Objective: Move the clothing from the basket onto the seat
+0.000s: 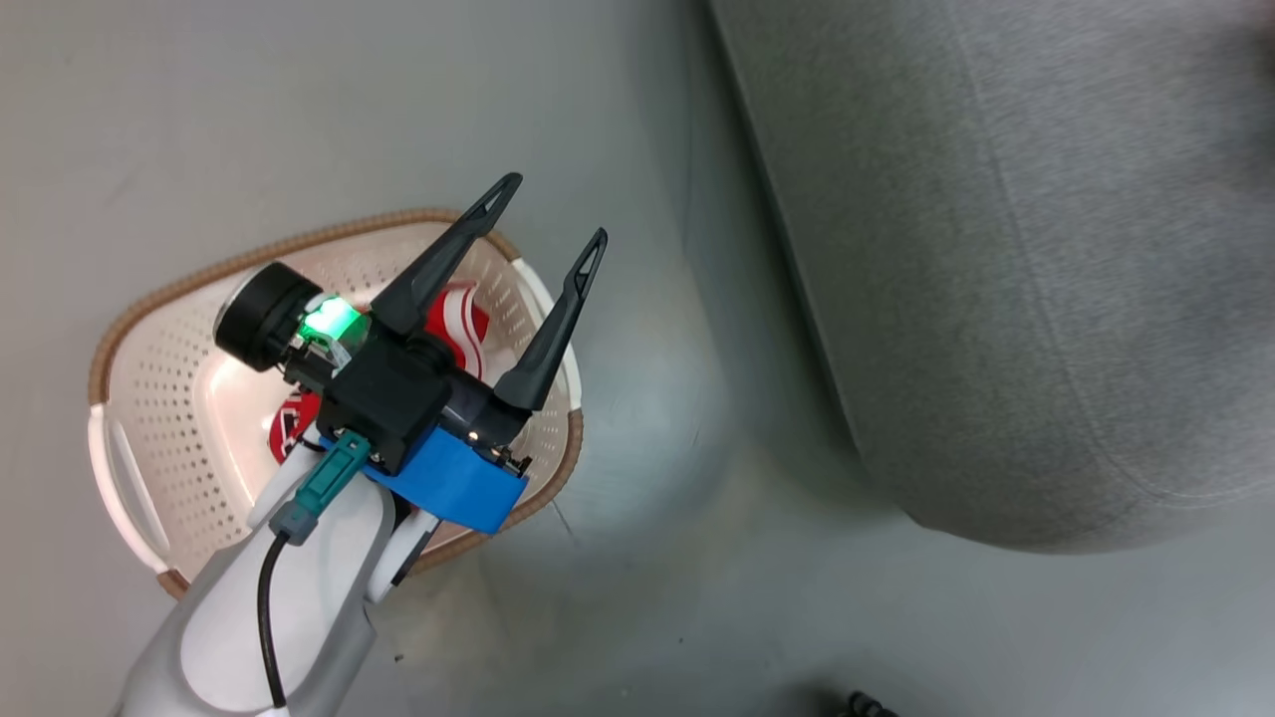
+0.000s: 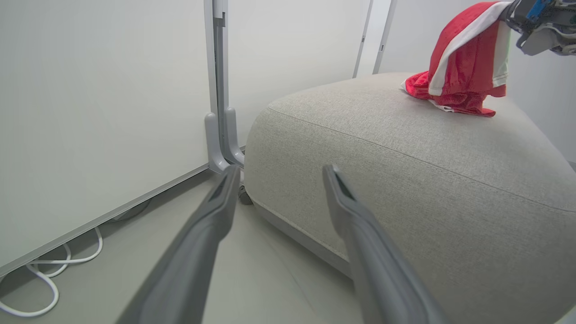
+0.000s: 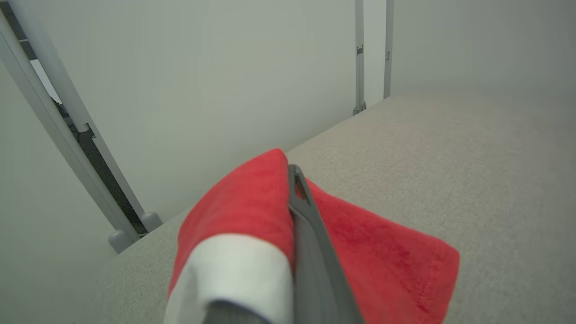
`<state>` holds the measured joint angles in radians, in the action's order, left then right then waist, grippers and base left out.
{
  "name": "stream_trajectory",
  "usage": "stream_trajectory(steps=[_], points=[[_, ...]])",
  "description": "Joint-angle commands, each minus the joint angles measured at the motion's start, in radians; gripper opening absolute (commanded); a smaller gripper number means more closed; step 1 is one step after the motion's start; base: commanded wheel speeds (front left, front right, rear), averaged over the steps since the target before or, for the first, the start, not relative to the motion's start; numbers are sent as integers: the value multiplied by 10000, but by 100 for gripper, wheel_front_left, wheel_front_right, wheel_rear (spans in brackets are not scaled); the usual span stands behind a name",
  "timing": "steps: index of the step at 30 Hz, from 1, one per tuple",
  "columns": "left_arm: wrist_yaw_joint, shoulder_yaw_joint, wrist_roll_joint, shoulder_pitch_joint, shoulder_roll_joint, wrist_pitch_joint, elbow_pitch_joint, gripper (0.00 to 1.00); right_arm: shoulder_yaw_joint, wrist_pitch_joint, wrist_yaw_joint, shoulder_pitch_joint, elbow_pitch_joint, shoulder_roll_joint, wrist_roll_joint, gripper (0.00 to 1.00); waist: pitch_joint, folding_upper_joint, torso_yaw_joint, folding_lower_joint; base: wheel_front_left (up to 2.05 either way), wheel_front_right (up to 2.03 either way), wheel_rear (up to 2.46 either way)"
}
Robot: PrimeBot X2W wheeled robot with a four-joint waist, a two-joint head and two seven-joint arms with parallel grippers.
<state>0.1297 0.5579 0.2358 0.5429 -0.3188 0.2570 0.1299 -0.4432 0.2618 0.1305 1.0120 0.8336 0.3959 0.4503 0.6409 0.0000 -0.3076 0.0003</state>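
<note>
**Q:** Where is the clothing now?

**Me:** It is in two places. One bright red soft fabric garment with a white stripe (image 3: pixel 252 202) is in my right gripper (image 3: pixel 291 177), whose fingers are clenched on a fold of it. In the left wrist view its upper part hangs from that gripper, and its lower part lies bunched on the top of the large light grey upholstered seat cushion (image 2: pixel 405 189). The second red and white garment (image 1: pixel 460 317) lies in the bottom of the oval cream-white perforated plastic basket (image 1: pixel 169 398) with the brown woven-look rim. It is directly under my left gripper (image 1: pixel 555 207). My wrist covers the middle of it, so I see red patches on both sides.

**Q:** And your left gripper?

**Me:** It is released. The two dark fingers are spread wide and nothing is between them. It hangs over the basket, apart from the garment; how high, I cannot tell. The fingers point toward the side of the seat cushion.

**Q:** What is around?

**Me:** The basket stands on the smooth grey floor (image 1: pixel 647 597), near the seat cushion but not touching it. Beside the cushion there is a white wall panel (image 2: pixel 90 112) with a grey metal post (image 2: pixel 219 90). A white cable (image 2: pixel 100 245) lies on the floor at the foot of the panel.
</note>
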Motion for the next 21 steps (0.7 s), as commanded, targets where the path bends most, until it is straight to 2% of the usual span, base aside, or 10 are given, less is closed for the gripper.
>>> stream_trajectory(steps=[1,7,13,14,15,16,18,21], points=[[9,-4,-27,226,-65,-25,-78,100,-150,42,4,-182,14,-109,-154,0,646,0,306,-3,0,0,0],[2,127,-87,475,-250,-256,-424,100,-1425,41,3,-424,-47,-856,-1178,0,1008,0,329,-3,0,0,0],[-71,163,-11,413,-312,-316,-491,100,-1827,42,3,-415,-45,-1342,-1805,0,1034,0,316,-3,0,0,0],[-71,159,2,392,-324,-311,-485,100,-1840,42,3,-408,-47,-1383,-1879,5,1022,0,313,-3,0,0,0],[-65,161,7,378,-336,-304,-480,100,-1836,42,3,-397,-47,-1410,-1933,25,1015,0,312,-3,0,0,0],[-68,162,18,377,-337,-300,-464,100,-1782,42,3,-391,22,-1433,-2002,46,1012,0,313,-3,0,0,0],[-89,162,56,393,-334,-279,-432,100,-1744,42,3,-341,72,-1408,-2064,100,994,0,316,-3,0,0,0],[-111,173,100,438,-303,-245,-367,100,-1740,42,3,-283,126,-1353,-2179,100,963,0,343,-3,0,0,0]])
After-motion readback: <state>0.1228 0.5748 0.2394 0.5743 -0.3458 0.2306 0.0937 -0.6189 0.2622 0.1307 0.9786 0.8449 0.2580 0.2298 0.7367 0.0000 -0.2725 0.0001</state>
